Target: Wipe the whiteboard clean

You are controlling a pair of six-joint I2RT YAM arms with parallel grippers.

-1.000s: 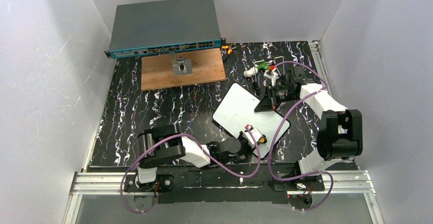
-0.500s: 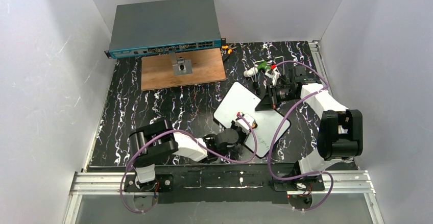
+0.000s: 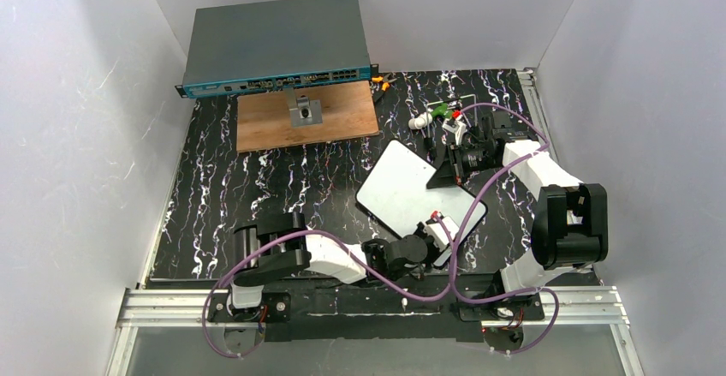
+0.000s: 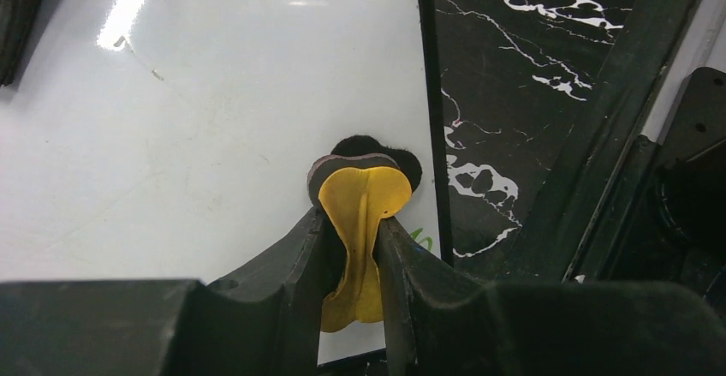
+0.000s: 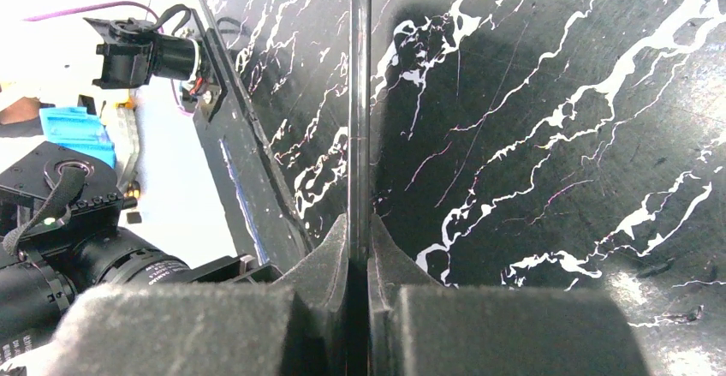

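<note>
Crouching low, left arm (image 3: 334,260), jaws clamped on eraser (image 4: 364,196), right jaws pinching whiteboard (image 4: 214,119) edge

A small glossy whiteboard (image 3: 401,189) with rounded corners and a thin dark rim is held up diagonally above the black marbled table (image 3: 257,188), right of centre before me. It is nearly clean, with faint smudges and one small green mark (image 4: 419,239) by the rim.
</note>
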